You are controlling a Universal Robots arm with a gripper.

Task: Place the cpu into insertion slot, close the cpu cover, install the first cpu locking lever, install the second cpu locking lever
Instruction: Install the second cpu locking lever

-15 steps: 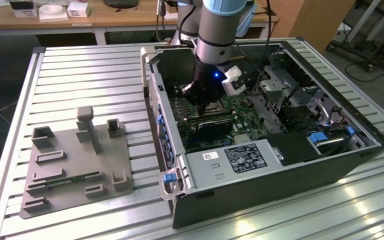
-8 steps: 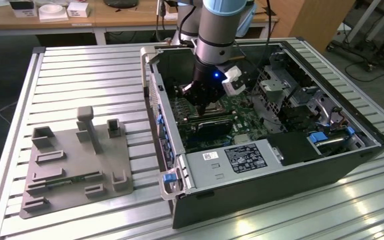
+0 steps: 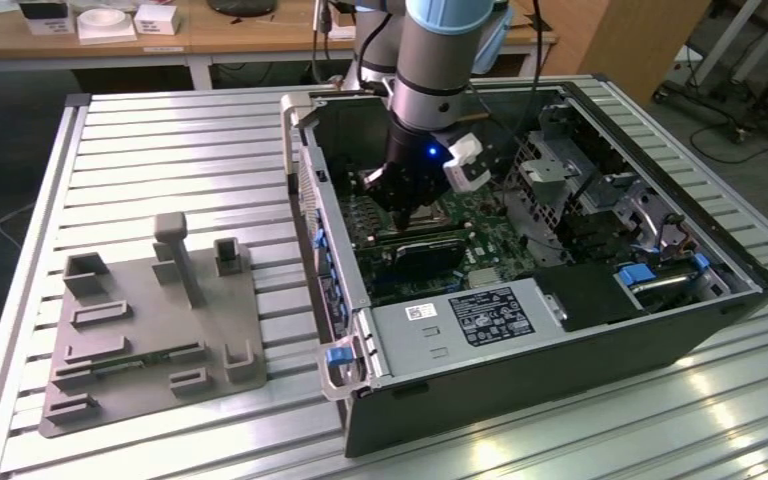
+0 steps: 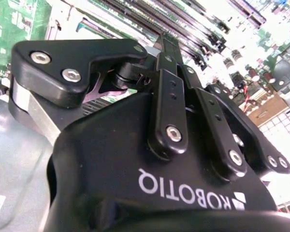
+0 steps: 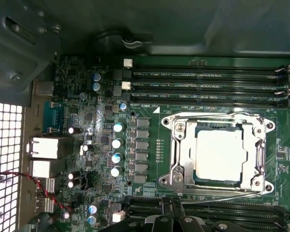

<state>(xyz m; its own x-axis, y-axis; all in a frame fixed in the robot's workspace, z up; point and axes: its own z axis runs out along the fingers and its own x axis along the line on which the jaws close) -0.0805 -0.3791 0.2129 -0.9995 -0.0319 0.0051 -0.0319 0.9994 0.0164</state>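
Observation:
The cpu (image 5: 218, 154), a pale silvery square, lies flat in the insertion slot (image 5: 180, 153) on the green board. The cpu cover (image 5: 253, 145), a metal frame with a square window, is down around it. Thin wire levers (image 5: 210, 115) lie along two opposite sides of the frame. In the first wrist view my gripper (image 5: 176, 218) shows as black links just off one side of the slot, over the memory slots. In the exterior view the gripper (image 3: 408, 200) hangs low inside the open computer case (image 3: 344, 330), right above the board. The second wrist view has the black gripper (image 4: 166, 46) close over the memory slots.
A grey box with a white label (image 3: 471, 315) sits at the case's near end. Drive cages and cables (image 3: 584, 190) stand on the exterior view's right. Long black memory slots (image 5: 208, 84) flank the socket. A grey fixture plate (image 3: 151, 330) rests on the slatted table outside the case.

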